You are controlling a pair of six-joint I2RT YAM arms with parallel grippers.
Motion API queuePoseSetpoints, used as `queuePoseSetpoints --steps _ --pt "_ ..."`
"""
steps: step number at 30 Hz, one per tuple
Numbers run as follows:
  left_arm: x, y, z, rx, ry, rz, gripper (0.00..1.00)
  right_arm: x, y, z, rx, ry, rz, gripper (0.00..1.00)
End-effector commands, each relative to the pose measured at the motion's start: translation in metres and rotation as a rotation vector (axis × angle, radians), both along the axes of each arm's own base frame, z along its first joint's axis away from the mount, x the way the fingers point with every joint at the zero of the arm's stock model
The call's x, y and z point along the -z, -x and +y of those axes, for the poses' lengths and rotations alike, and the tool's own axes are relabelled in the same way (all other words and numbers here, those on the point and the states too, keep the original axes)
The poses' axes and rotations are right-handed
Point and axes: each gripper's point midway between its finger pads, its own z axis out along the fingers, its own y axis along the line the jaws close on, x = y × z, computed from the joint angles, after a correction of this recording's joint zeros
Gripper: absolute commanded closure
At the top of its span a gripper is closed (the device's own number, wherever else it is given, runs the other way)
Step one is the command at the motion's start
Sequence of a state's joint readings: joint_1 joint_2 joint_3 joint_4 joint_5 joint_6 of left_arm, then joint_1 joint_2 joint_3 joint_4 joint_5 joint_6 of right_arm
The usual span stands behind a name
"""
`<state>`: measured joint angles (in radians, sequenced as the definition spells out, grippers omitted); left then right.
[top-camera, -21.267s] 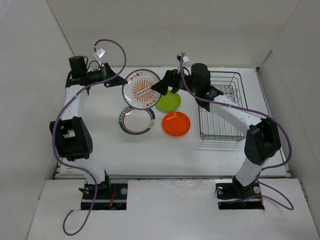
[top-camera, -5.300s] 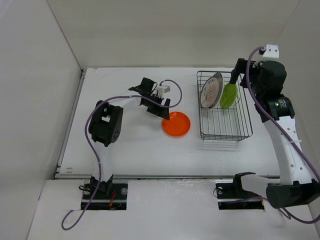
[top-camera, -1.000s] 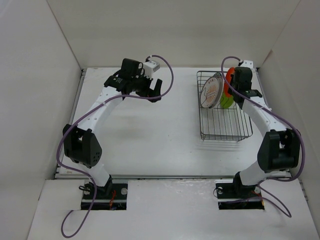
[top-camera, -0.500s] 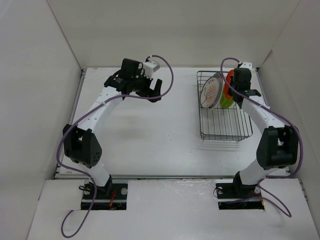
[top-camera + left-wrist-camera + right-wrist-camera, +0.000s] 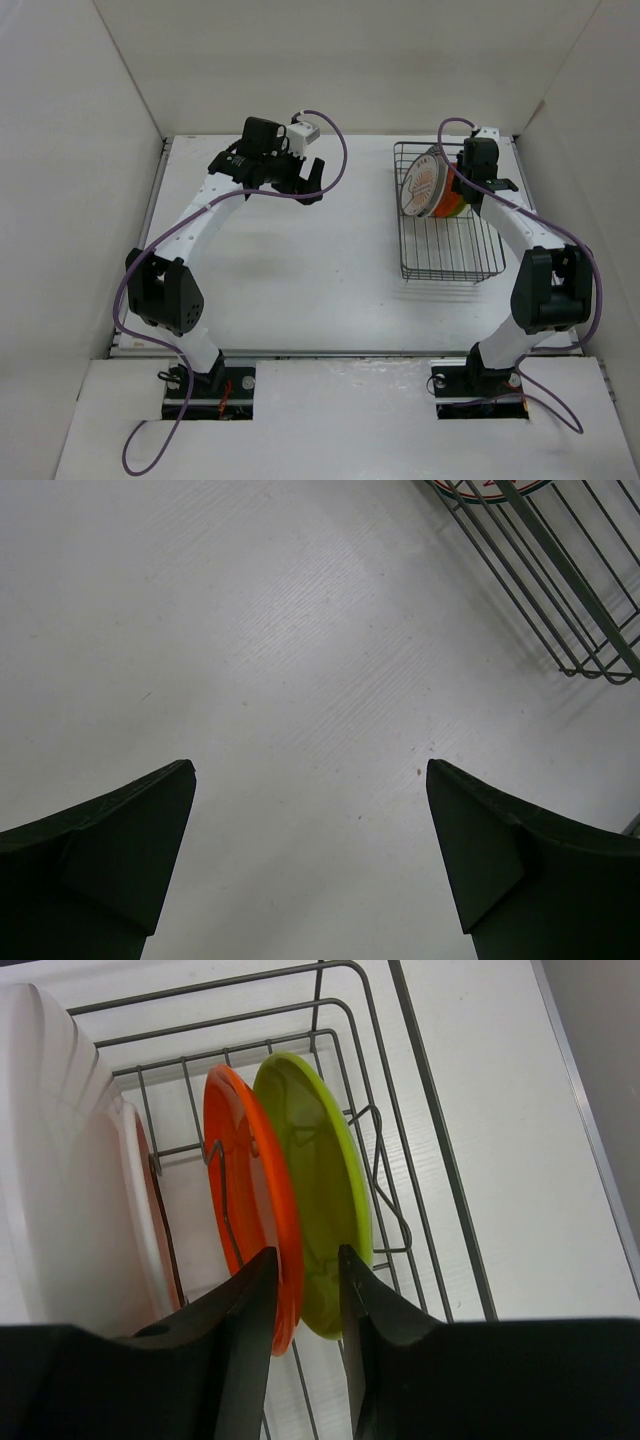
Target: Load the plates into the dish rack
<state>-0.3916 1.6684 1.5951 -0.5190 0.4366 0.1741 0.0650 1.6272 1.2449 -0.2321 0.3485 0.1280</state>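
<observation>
The dark grey wire dish rack (image 5: 450, 262) is sitting at the far right corner of the white worktop (image 5: 300, 290), its long side running along the right edge. All the plates are standing on edge between the upright slot wires at the rack's far end. The plain orange round plate (image 5: 248, 1185) is leaning just beside the plain lime green round plate (image 5: 318, 1175), which is standing nearest the rack's right wall. On the orange one's other side a white round plate (image 5: 48, 1150) and a second white plate (image 5: 137, 1230) are standing close together; in the overhead view the outermost white face is showing an orange pattern. The right gripper (image 5: 305, 1256) is hovering directly over the orange and lime green plates, its two dark fingers parted by a narrow gap. The rims of both plates are showing through that gap, and the fingers are clamping neither. The left gripper (image 5: 308, 768) is hanging over bare worktop near the far edge, well to the left of the rack. Its jaws are spread wide and carrying nothing, with one corner of the rack showing at the upper right of its wrist view.
</observation>
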Motion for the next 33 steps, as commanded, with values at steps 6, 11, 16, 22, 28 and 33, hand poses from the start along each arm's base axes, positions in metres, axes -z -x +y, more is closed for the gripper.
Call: queuePoseSetpoints --steps 6,11,16,22,28,33 --pt "-0.025 0.005 0.001 0.007 0.026 -0.068 0.0 -0.071 -0.003 -0.006 0.025 0.005 -0.145 0.56" --pt "-0.04 -0.021 0.029 -0.188 -0.017 -0.128 0.0 -0.135 0.024 -0.013 0.054 0.013 -0.245 0.01" --pt "-0.101 -0.052 0.101 -0.528 -0.076 -0.292 0.0 -0.183 0.056 0.019 -0.133 -0.053 -0.304 0.01" --pt "-0.182 -0.016 0.193 -0.818 -0.093 -0.467 0.0 -0.237 0.128 0.043 -0.235 -0.097 -0.403 0.01" --pt "-0.234 0.069 0.218 -0.856 -0.033 -0.586 0.0 -0.282 0.223 0.037 -0.263 -0.126 -0.556 0.01" --pt "-0.246 0.127 0.221 -0.815 0.014 -0.64 0.0 -0.284 0.289 0.019 -0.222 -0.098 -0.61 0.01"
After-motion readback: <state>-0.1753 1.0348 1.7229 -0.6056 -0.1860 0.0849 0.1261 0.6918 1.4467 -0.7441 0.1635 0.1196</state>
